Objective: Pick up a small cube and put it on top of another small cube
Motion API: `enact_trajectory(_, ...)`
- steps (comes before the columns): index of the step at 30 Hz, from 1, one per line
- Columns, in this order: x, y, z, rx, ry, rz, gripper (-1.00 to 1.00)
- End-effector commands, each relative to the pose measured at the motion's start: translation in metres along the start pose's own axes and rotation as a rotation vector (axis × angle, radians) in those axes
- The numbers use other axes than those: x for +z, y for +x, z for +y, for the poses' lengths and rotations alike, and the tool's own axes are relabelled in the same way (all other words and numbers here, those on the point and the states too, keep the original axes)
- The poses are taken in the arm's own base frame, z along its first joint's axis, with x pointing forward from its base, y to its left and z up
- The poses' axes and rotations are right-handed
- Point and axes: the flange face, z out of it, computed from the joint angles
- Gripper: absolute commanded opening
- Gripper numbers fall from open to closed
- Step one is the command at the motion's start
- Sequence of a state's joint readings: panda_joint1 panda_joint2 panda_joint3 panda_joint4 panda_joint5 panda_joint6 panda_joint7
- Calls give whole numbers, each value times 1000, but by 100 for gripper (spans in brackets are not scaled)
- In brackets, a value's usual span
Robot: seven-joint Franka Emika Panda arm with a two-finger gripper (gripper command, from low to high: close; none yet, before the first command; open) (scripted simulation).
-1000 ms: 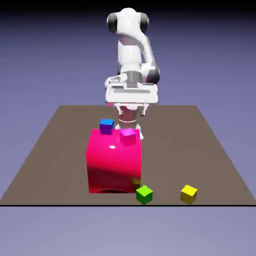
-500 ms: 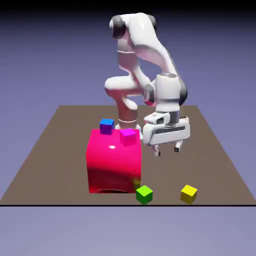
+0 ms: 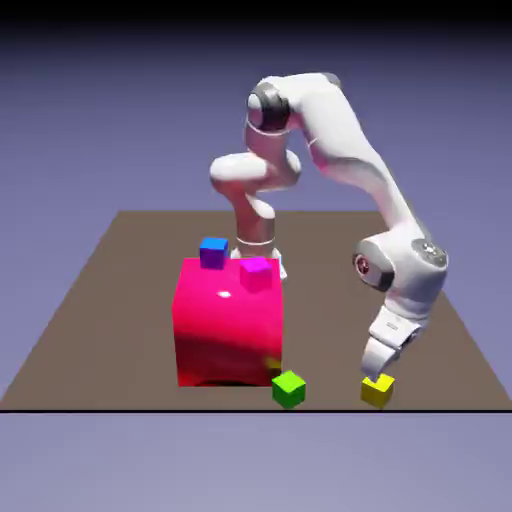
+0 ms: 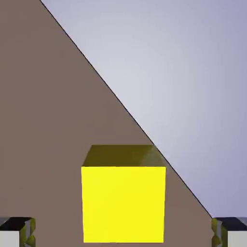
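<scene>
Hand view shows the small plain yellow cube (image 4: 123, 204) lying between the widely parted grey-tipped jaws of the white two-finger gripper (image 4: 123, 232), with a gap on either side, so nothing is gripped. In the exterior view that cube sits on the brown worktop (image 3: 330, 300) near its front edge, to the exterior view's right of the small green cube (image 3: 289, 390). If the jaws close too high, or one pad arrives first because of poor centring, the cube could slip, twist, or be nudged towards the edge and perhaps over it.
</scene>
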State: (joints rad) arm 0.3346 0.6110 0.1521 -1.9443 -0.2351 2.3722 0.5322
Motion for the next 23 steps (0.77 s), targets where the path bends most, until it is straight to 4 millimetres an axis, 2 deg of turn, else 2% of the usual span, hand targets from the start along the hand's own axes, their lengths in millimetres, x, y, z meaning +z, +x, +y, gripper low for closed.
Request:
enact_trajectory(1, 20, 0, -1, 0, 0, 0, 0)
enact_trajectory(2, 30, 0, -1, -1, 0, 0, 0)
enact_trajectory(3, 30, 0, -1, -1, 0, 0, -100)
enact_trajectory(4, 30, 0, -1, -1, 0, 0, -100)
enact_trajectory(7, -29, -2, 1, 0, 0, 0, -100)
enact_trajectory(8, -42, -1, 17, 35, 3, -5, -100)
enact_trajectory(11, -54, -2, 116, 270, 28, -34, -100)
enact_trajectory(14, -63, -20, 207, 499, 64, -64, -100)
enact_trajectory(15, -63, -20, 207, 499, 64, -64, -100)
enact_trajectory(18, -5, -19, 202, 499, 64, -64, -100)
enact_trajectory(19, 7, -20, 201, 499, 64, -64, -100)
enact_trajectory(20, 7, -20, 201, 499, 64, -64, 100)
enact_trajectory(21, 7, -20, 201, 499, 64, -64, 100)
enact_trajectory(23, -32, -19, 204, 500, 64, -64, 100)
